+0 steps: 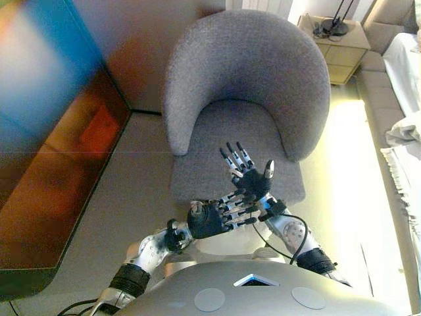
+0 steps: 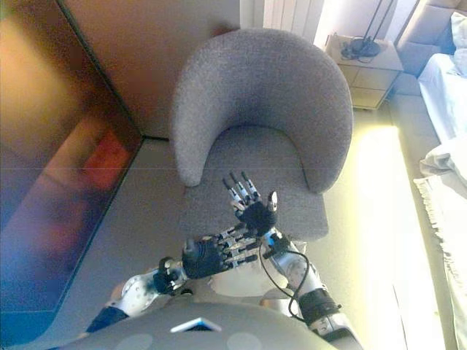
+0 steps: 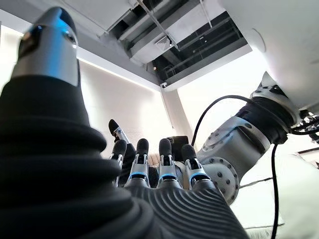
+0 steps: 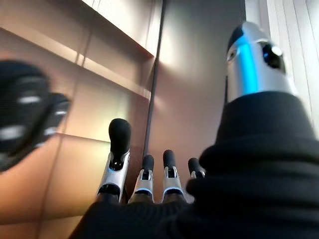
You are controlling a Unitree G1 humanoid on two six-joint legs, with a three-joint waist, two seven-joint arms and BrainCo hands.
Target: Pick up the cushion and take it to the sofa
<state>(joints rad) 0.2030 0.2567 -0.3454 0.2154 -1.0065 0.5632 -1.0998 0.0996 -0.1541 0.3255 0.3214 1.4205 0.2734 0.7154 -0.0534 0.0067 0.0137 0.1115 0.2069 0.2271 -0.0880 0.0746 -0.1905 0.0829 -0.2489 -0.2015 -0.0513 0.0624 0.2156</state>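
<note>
Both hands raised before chest, above front edge of grey fabric tub armchair (image 1: 247, 99). Right hand (image 1: 251, 179) about level, pointing forward, palm up, fingers (image 1: 237, 157) straight and spread, holds nothing. Left hand (image 1: 209, 220) lower, just beside right wrist, fingers (image 1: 231, 212) stretched sideways toward it, perhaps touching, empty too. Cushion not visible in any view; armchair seat bare. Small beige bedside cabinet (image 1: 339, 46) behind armchair. Dark glossy wall panel (image 1: 52, 164) at left.
</note>
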